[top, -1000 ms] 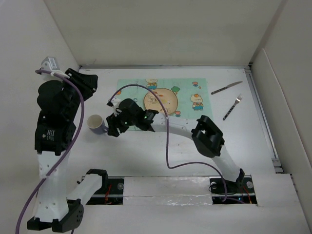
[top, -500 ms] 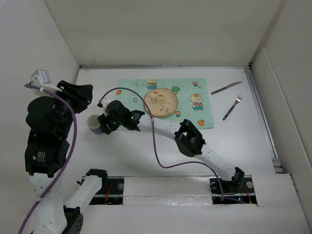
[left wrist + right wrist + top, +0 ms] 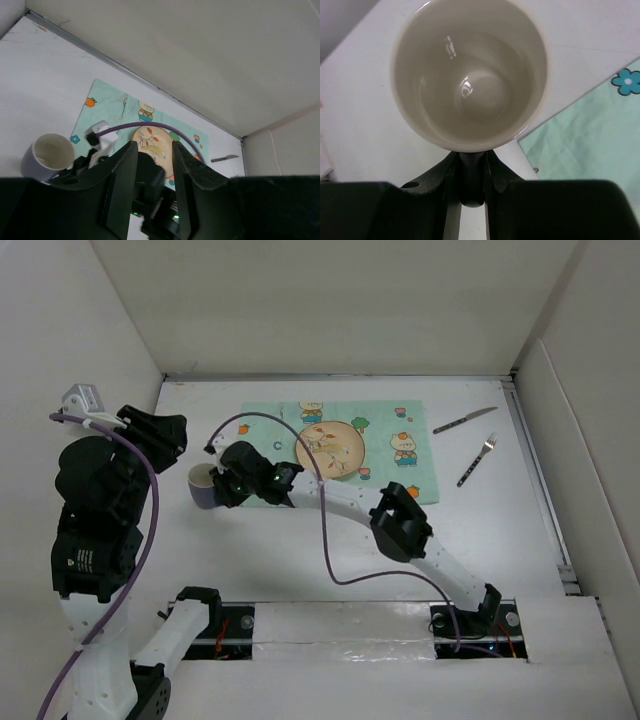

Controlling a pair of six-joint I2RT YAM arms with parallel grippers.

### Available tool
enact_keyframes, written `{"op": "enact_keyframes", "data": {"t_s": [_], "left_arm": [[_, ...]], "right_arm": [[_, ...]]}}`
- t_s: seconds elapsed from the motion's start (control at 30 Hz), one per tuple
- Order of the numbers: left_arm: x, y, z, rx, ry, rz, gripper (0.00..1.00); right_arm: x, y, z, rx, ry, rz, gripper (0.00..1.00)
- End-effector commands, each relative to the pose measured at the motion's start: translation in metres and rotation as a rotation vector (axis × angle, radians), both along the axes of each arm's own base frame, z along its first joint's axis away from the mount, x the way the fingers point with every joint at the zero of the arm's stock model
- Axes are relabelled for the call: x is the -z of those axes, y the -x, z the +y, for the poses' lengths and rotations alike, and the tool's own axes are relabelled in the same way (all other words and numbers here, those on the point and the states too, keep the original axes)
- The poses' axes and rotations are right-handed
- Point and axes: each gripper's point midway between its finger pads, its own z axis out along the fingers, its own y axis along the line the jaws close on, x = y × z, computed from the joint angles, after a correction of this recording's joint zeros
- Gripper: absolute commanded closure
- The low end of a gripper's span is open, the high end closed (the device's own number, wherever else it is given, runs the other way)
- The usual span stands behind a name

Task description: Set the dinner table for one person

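A purple mug [image 3: 204, 486] with a cream inside stands on the white dinner table [image 3: 300, 550], just left of the mint-green mat [image 3: 400, 420]. My right gripper [image 3: 226, 486] is shut on the mug's handle. In the right wrist view the handle [image 3: 471, 175] sits pinched between both fingers, below the mug's rim [image 3: 470, 75]. My left gripper [image 3: 176, 432] hangs high at the left, open and empty. In the left wrist view [image 3: 153, 148] it looks down on the mug [image 3: 46, 156] and the plate [image 3: 150, 142].
A round patterned plate [image 3: 330, 448] lies on the mat. A knife [image 3: 464, 420] and a fork [image 3: 477, 460] lie on the table right of the mat. White walls close in the back and both sides. The right arm's purple cable [image 3: 325, 540] arcs over the plate.
My right gripper reached left to the mug, closed on its handle, then shifted the mug slightly right and back. The left arm shifted slightly left, then moved only slowly.
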Motion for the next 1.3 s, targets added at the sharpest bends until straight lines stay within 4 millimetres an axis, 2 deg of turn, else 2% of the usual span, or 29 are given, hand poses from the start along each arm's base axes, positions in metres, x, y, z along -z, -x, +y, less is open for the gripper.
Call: {"op": "enact_keyframes", "data": {"t_s": [0.0,0.03,0.07,0.1,0.13,0.17,0.2,0.27,0.33,0.37,0.4,0.43,0.47,0.5,0.53,0.57,0.6,0.63,0.67,0.7,0.73,0.77,0.8,0.83,0.9,1.0,1.03,1.13,1.27], "left_arm": [[-0.027,-0.002,0.013,-0.064,-0.035,-0.075,0.69],[-0.033,0.000,0.016,-0.079,-0.043,-0.090,0.68],[-0.043,0.003,0.019,-0.090,-0.054,-0.116,0.68],[-0.045,0.003,0.021,-0.100,-0.059,-0.119,0.67],[-0.047,0.002,0.020,-0.094,-0.065,-0.126,0.66],[-0.047,-0.003,0.018,-0.085,-0.068,-0.131,0.65],[-0.040,-0.015,0.007,-0.031,-0.067,-0.112,0.65],[-0.035,-0.023,0.002,-0.008,-0.060,-0.103,0.65],[-0.020,-0.044,-0.018,0.085,-0.064,-0.049,0.66],[-0.016,-0.050,-0.026,0.130,-0.064,-0.029,0.67],[-0.004,-0.064,-0.038,0.188,-0.064,0.018,0.68],[-0.007,-0.067,-0.042,0.212,-0.064,0.016,0.69],[-0.008,-0.071,-0.046,0.230,-0.062,0.009,0.69],[-0.006,-0.076,-0.053,0.254,-0.068,0.013,0.69],[-0.010,-0.076,-0.059,0.272,-0.079,0.001,0.68],[-0.008,-0.080,-0.060,0.274,-0.089,0.009,0.68],[-0.001,-0.090,-0.061,0.274,-0.096,0.034,0.68],[-0.002,-0.092,-0.073,0.315,-0.128,0.027,0.67],[0.003,-0.095,-0.080,0.337,-0.151,0.050,0.67],[0.019,-0.111,-0.089,0.357,-0.174,0.109,0.67],[0.009,-0.112,-0.096,0.383,-0.205,0.096,0.66],[0.017,-0.112,-0.107,0.419,-0.226,0.134,0.66],[0.026,-0.122,-0.111,0.416,-0.247,0.160,0.66],[0.027,-0.125,-0.111,0.413,-0.256,0.160,0.66],[0.023,-0.128,-0.114,0.422,-0.256,0.115,0.65],[0.043,-0.133,-0.118,0.442,-0.270,0.138,0.64],[0.055,-0.134,-0.118,0.447,-0.276,0.165,0.65],[0.074,-0.135,-0.123,0.478,-0.277,0.189,0.65],[0.083,-0.136,-0.129,0.504,-0.266,0.189,0.64]], "right_arm": [[-0.226,-0.023,-0.027,0.079,-0.409,-0.199,1.00],[-0.236,-0.045,-0.049,0.127,-0.419,-0.207,1.00],[-0.224,-0.055,-0.065,0.151,-0.388,-0.191,1.00],[-0.249,-0.062,-0.089,0.182,-0.416,-0.209,1.00],[-0.250,-0.091,-0.121,0.254,-0.410,-0.210,1.00],[-0.249,-0.104,-0.141,0.291,-0.403,-0.215,1.00],[-0.238,-0.123,-0.190,0.384,-0.375,-0.212,1.00],[-0.233,-0.152,-0.231,0.474,-0.363,-0.217,1.00],[-0.217,-0.170,-0.277,0.561,-0.328,-0.209,1.00],[-0.212,-0.195,-0.318,0.661,-0.305,-0.224,1.00],[-0.199,-0.206,-0.338,0.705,-0.277,-0.215,1.00],[-0.190,-0.216,-0.357,0.741,-0.246,-0.213,1.00],[-0.180,-0.235,-0.393,0.833,-0.207,-0.221,1.00],[-0.174,-0.242,-0.409,0.872,-0.182,-0.221,1.00],[-0.158,-0.253,-0.423,0.907,-0.141,-0.214,1.00],[-0.152,-0.260,-0.435,0.930,-0.124,-0.212,1.00],[-0.145,-0.270,-0.457,0.971,-0.103,-0.208,1.00],[-0.144,-0.277,-0.466,0.995,-0.093,-0.204,1.00],[-0.126,-0.286,-0.475,1.016,-0.066,-0.180,1.00],[-0.122,-0.291,-0.484,1.036,-0.057,-0.175,1.00],[-0.116,-0.295,-0.500,1.068,-0.038,-0.159,1.00],[-0.114,-0.301,-0.505,1.078,-0.033,-0.156,1.00],[-0.111,-0.302,-0.504,1.077,-0.033,-0.150,1.00],[-0.110,-0.306,-0.512,1.090,-0.031,-0.158,1.00],[-0.096,-0.311,-0.513,1.091,-0.006,-0.152,1.00],[-0.070,-0.315,-0.511,1.104,0.051,-0.117,1.00],[-0.066,-0.316,-0.506,1.100,0.049,-0.114,1.00],[-0.058,-0.319,-0.502,1.113,0.046,-0.114,1.00],[-0.044,-0.320,-0.495,1.115,0.080,-0.106,1.00]]}}
